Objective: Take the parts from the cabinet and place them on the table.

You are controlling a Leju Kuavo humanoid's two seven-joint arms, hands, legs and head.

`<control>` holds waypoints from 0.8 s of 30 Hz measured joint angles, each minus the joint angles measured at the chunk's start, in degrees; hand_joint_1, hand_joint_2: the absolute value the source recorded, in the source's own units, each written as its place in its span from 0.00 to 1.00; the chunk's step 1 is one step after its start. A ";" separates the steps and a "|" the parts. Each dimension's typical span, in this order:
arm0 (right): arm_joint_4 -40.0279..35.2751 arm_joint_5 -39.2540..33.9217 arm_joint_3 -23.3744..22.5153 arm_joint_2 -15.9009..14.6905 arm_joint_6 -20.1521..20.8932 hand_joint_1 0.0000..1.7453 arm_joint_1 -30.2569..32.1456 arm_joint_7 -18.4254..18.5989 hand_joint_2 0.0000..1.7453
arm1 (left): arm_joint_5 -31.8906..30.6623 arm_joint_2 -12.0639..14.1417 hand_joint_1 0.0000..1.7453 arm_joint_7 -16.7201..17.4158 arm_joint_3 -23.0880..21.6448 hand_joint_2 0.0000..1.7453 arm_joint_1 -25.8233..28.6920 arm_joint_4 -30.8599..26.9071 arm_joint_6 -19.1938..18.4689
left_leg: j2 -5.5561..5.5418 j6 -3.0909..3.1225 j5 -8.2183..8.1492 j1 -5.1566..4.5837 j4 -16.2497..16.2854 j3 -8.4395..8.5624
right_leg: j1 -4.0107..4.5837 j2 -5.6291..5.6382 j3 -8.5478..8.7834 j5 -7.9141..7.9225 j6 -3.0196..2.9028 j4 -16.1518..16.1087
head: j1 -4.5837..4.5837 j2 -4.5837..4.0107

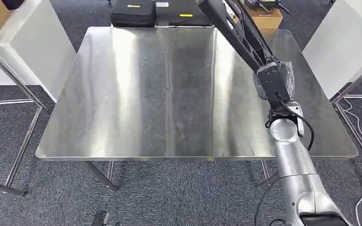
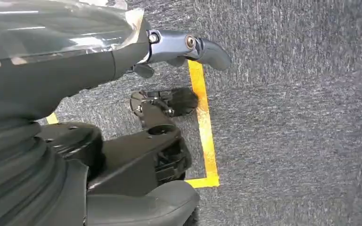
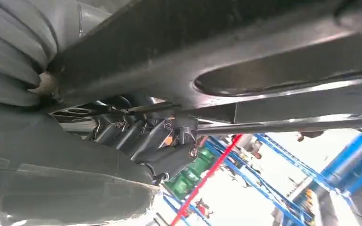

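Observation:
A long black metal part (image 1: pixel 238 28) slants up and away over the right side of the steel table (image 1: pixel 160 94). My right hand (image 1: pixel 274 80) grips its lower end above the table's right half. In the right wrist view the dark fingers (image 3: pixel 151 141) curl around the underside of the black part (image 3: pixel 264 61). My left hand (image 2: pixel 99 66) hangs beside my body over grey carpet, with its thumb (image 2: pixel 193 44) stretched out and nothing in it.
Two black cases (image 1: pixel 133 12) and a cardboard box (image 1: pixel 268 19) stand beyond the table's far edge. White panels (image 1: pixel 42 52) on metal frames flank the table on both sides. A yellow tape line (image 2: pixel 202 117) marks the carpet.

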 joint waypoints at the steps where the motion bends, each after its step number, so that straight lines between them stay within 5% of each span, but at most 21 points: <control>1: -0.33 0.53 -0.02 -0.15 -0.04 1.00 0.09 0.31 1.00 | -0.07 -0.04 0.00 0.00 0.00 1.00 -0.03 -0.02 -0.04 | -0.21 0.11 -0.55 -0.37 -0.01 0.86 | 0.32 0.00 1.04 3.64 0.18 -5.11 | -0.02 0.00; 2: -0.77 1.14 -0.11 -0.33 -0.09 1.00 0.07 0.48 1.00 | -0.15 -0.15 0.00 -0.02 -0.02 1.00 -0.05 0.00 -0.11 | -0.27 0.26 -1.06 -0.51 -0.10 1.27 | 0.67 -0.01 1.99 7.22 -0.11 -10.26 | -0.02 0.00; 3: -0.90 1.67 -0.28 -0.46 -0.31 1.00 0.10 0.59 1.00 | -0.22 -0.29 0.00 -0.02 -0.02 1.00 -0.09 0.07 -0.13 | -0.50 0.05 -1.44 -1.15 0.23 1.67 | 1.06 0.19 2.76 8.28 -1.24 -11.03 | -0.57 0.00; 4: -1.09 2.32 -0.41 -0.66 -0.68 1.00 0.07 0.94 1.00 | -0.44 -0.24 0.00 -0.15 -0.04 1.00 -0.22 0.07 -0.15 | -0.71 0.03 -1.70 -1.04 0.25 1.66 | 0.70 -0.01 2.90 8.46 -1.73 -11.79 | -0.46 0.00; 8: -1.60 3.59 -1.18 -1.07 -1.22 1.00 0.40 1.62 1.00 | -1.27 -0.28 0.00 -0.90 -0.33 1.00 -0.17 0.04 0.20 | -0.49 0.13 -2.06 -0.93 0.16 1.68 | 0.59 0.12 3.04 8.33 -2.09 -11.87 | -0.46 0.00; 24: -1.36 8.65 -3.30 -2.40 -2.10 1.00 0.98 2.05 1.00 | -1.40 -0.13 0.00 -2.34 -0.81 1.00 -0.29 0.04 1.16 | -0.21 0.00 -2.21 -0.94 0.10 1.86 | 0.63 0.31 3.16 8.33 -2.55 -11.90 | -0.44 0.00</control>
